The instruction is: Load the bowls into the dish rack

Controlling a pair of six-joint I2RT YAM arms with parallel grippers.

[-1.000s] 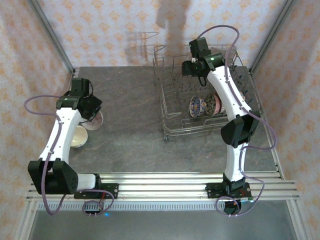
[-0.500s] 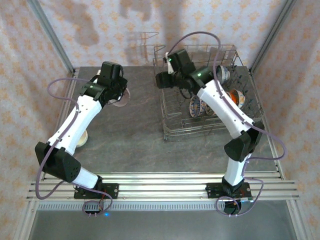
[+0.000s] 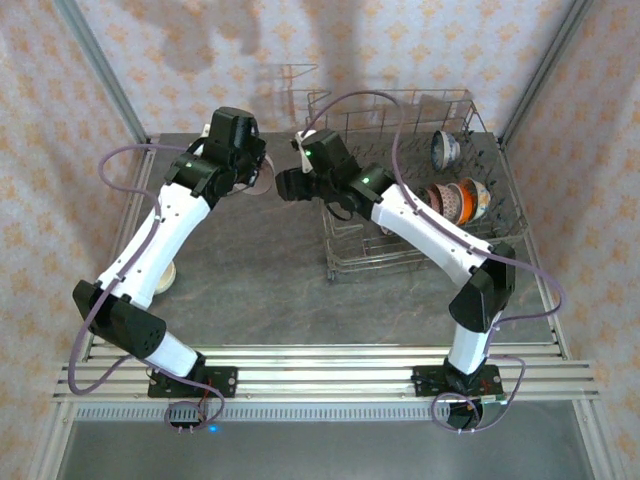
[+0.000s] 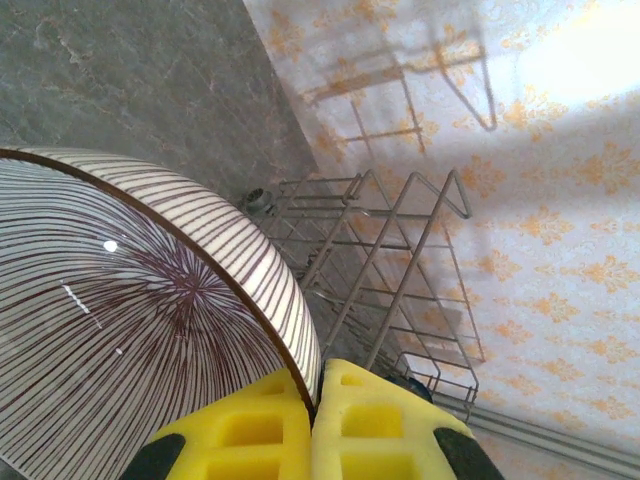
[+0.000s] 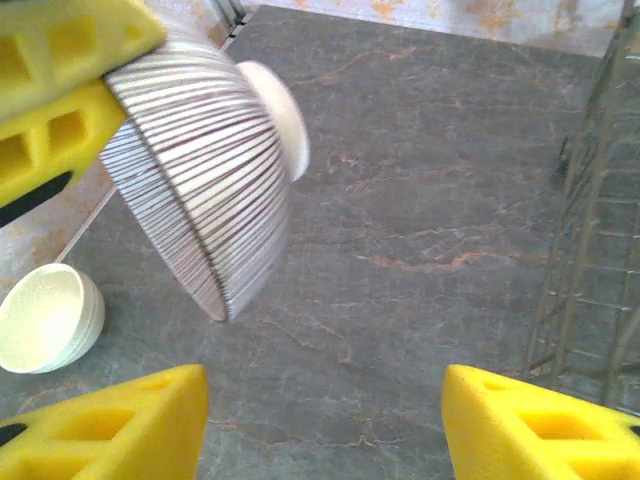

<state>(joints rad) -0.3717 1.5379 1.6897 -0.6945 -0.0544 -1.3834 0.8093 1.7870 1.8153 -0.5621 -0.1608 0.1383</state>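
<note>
The left fingers (image 4: pixel 255 428) are clamping the rim of a striped bowl (image 4: pixel 120 300), holding it above the desk (image 5: pixel 420 200), just ahead of the right fingers (image 5: pixel 110 425), which are standing apart. A handover appears underway: the right fingers need to close on the bowl's free side before the dish rack (image 3: pixel 400 262) beside them receives it.

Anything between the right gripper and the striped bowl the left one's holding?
Nothing visible. The bowl hangs from the left gripper, shut on its rim, ahead of the open right gripper, with just air between.
</note>
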